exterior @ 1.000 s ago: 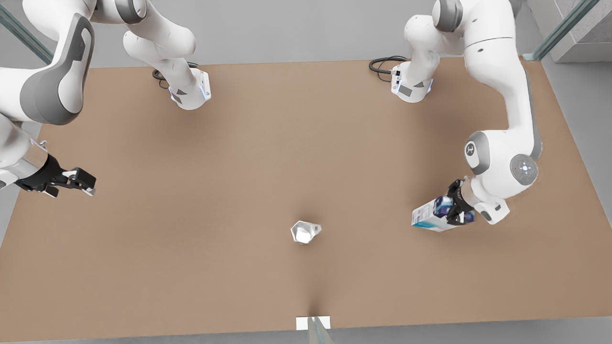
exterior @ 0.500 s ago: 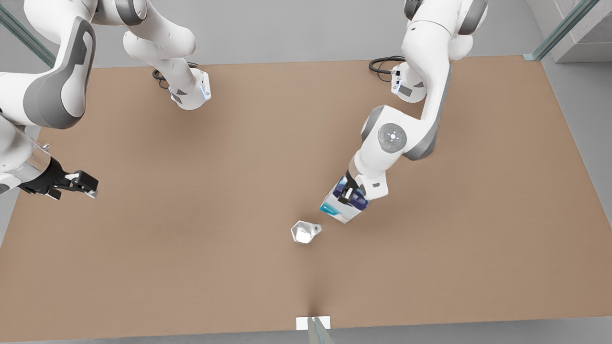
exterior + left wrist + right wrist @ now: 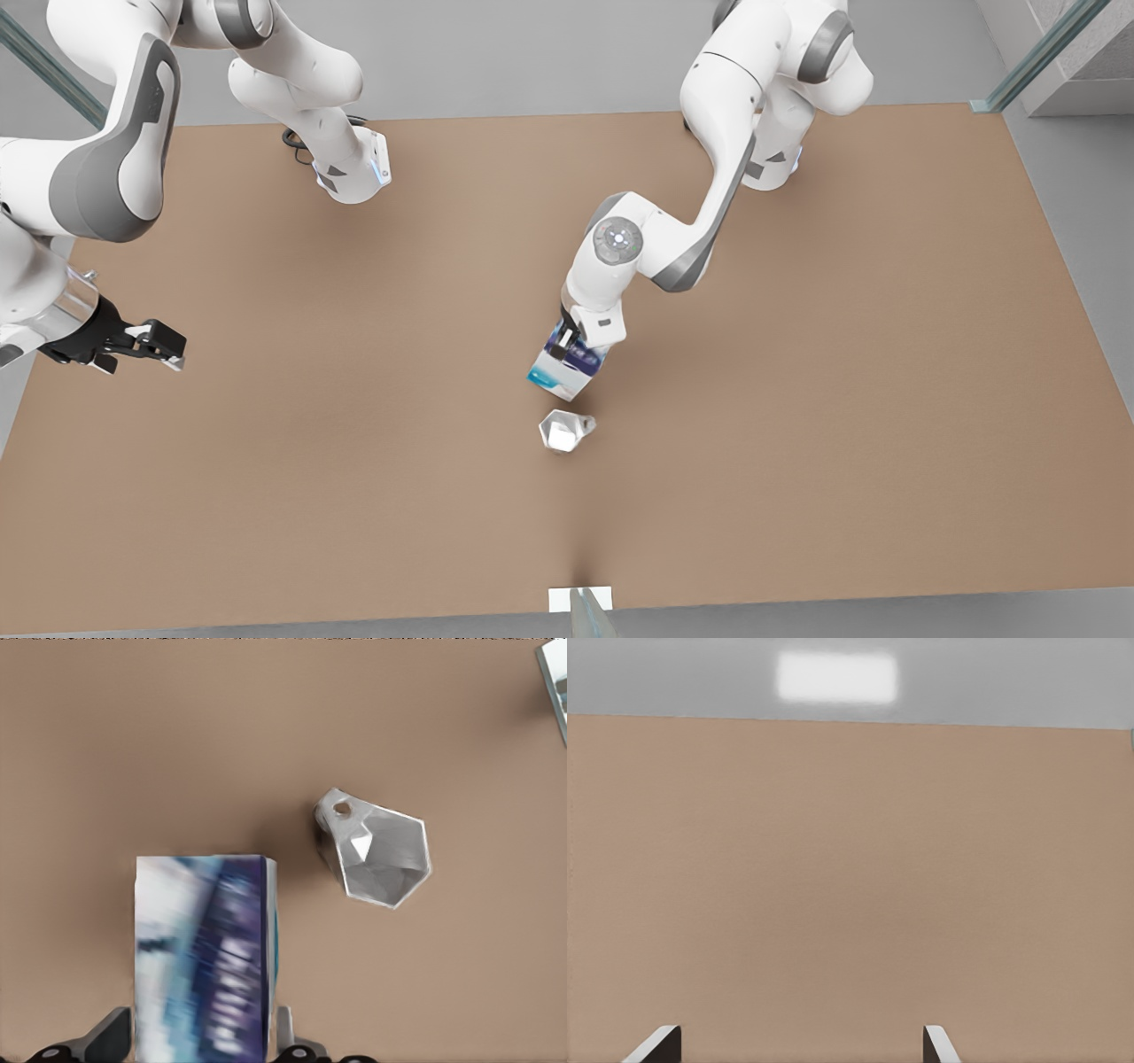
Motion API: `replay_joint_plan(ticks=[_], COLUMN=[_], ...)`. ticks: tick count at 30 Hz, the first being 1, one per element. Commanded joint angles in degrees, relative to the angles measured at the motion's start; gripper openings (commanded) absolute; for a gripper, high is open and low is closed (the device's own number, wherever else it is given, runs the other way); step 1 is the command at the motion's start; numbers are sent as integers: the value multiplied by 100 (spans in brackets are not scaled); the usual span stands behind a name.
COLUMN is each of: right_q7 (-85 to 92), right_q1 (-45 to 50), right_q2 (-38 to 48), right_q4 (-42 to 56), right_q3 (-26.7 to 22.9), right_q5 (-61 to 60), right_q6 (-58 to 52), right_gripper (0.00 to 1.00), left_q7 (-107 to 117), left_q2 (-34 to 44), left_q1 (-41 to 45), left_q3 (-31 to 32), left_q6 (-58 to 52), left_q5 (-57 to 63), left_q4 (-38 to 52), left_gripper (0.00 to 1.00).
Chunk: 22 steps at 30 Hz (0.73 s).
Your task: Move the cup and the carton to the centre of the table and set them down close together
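Front view: left gripper [image 3: 567,353] clamps carton [image 3: 562,372] beside cup [image 3: 563,431]; right gripper [image 3: 158,344] waits, parted.

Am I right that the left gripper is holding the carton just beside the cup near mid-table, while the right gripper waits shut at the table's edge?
Not quite: the right gripper is open, not shut; the right wrist view shows its fingers spread wide over bare table. The rest holds: the left gripper grips the carton just beside the cup near mid-table.

One cup [image 3: 563,431], one carton [image 3: 563,370]
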<state>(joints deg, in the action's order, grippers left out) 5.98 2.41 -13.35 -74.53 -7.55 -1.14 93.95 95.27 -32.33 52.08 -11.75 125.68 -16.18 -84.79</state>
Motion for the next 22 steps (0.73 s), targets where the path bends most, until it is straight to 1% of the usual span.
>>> replay_joint_plan(ticks=[1, 5, 6, 7, 8, 9, 10, 11, 12, 13, 14, 15, 16, 17, 18, 19, 22], right_q7=[0, 0, 0, 0, 0, 0, 0, 0, 0, 0, 0, 0, 0, 0, 0, 0, 0], right_q1=[-4, -13, -22, -22, -22, -22, -22, -22, -22, -13, -22, -13, -13, -4, 5, 14, 5], right_q2=[0, 0, 0, 0, 0, 0, 0, 0, 0, 0, 8, 8, 8, 17, 17, 17, 8], right_q4=[0, 0, 0, 0, 0, -9, 0, 0, 0, 0, 0, 0, 0, 0, -9, -9, -9], right_q3=[0, 0, 0, 0, 0, 0, 0, 0, 0, 0, 0, 0, 0, 0, 0, 8, 8], right_q5=[-1, 8, 8, 8, 8, 8, 8, 8, 8, 8, 8, 8, 8, 8, 8, 8, 8], right_q6=[0, 0, 0, 0, 0, 0, 0, 0, 0, 0, 0, 0, 0, 0, 0, 0, 9], right_gripper=[100, 100, 100, 100, 100, 100, 100, 100, 100, 100, 100, 100, 100, 100, 100, 100, 100], left_q7=[0, -9, -44, -316, -860, -2036, -4269, -6264, -7785, -8982, -9333, -9641, -9773, -9782, -9782, -9782, -9756], left_q2=[-1, 60, 183, 236, 245, 306, 333, 324, 324, 438, 640, 1061, 1615, 1853, 2011, 2090, 2038], left_q1=[4, 4, -4, -13, -13, -31, -57, -75, -215, -224, -224, -846, -2367, -3404, -4230, -4838, -4838], left_q3=[-2, -2, -29, -186, -573, -1021, -1654, -2322, -2674, -3148, -3298, -3019, -1208, -154, 849, 1421, 1430], left_q6=[0, -17, -184, -553, -1054, -1537, -2109, -2250, -2416, -2645, -2707, -2768, -2848, -2979, -3032, -3050, -3050], left_q5=[27, 27, 45, 89, 89, 62, 1, -289, -377, -360, -298, -158, 931, 1231, 1802, 1864, 1978], left_q4=[-3, 6, 129, 305, 507, 621, 630, 621, 621, 674, 683, 674, 674, 639, 621, 595, 595], left_gripper=[100, 100, 100, 100, 100, 100, 100, 100, 100, 100, 100, 100, 100, 100, 100, 100, 100])
